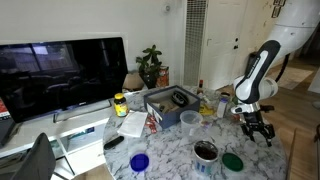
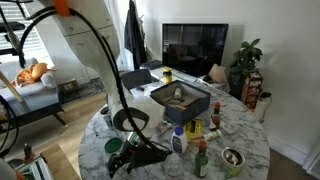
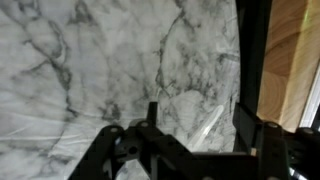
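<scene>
In the wrist view my gripper (image 3: pixel 198 114) hangs low over the white marble table (image 3: pixel 80 60). Its two black fingers (image 3: pixel 152 115) stand well apart. A thin translucent stick-like thing (image 3: pixel 208 121) lies slanted on the marble between them, and I see neither finger touching it. What it is I cannot tell. In both exterior views the gripper (image 1: pixel 258 128) (image 2: pixel 135 160) points down near the rim of the round table, close to the wooden floor side.
On the table stand a grey box (image 1: pixel 170 100), a glass bowl (image 1: pixel 190 121), a dark bowl (image 1: pixel 205 151), a green lid (image 1: pixel 232 160), a blue lid (image 1: pixel 139 162) and small bottles (image 2: pixel 192 130). A TV (image 1: pixel 60 72) and a plant (image 1: pixel 152 65) stand behind.
</scene>
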Available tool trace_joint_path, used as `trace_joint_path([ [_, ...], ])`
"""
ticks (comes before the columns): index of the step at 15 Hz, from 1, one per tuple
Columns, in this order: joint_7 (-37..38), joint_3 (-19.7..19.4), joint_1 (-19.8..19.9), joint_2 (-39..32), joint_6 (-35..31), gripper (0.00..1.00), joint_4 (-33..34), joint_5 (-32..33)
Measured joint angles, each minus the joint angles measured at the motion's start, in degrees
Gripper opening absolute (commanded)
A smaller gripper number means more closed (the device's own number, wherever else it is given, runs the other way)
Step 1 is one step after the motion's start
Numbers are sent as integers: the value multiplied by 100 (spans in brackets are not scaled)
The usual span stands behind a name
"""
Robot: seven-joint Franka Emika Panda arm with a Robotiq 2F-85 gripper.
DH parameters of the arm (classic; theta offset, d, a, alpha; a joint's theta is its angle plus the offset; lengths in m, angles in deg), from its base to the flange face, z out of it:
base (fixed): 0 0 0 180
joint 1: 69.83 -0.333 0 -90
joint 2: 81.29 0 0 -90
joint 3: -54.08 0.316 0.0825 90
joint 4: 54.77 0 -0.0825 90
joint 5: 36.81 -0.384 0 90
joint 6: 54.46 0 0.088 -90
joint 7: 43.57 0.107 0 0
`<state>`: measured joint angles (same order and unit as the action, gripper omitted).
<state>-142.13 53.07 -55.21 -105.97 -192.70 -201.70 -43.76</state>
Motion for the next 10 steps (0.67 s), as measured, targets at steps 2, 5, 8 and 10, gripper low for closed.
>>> trace_joint_path([
  [2,38,0,75,-40,0,71,2,-235],
  [5,93,4,180,-118,4,71,2,-531],
  [8,195,14,259,-157,13,73,12,-758],
  [10,228,31,309,-163,33,73,12,-889],
])
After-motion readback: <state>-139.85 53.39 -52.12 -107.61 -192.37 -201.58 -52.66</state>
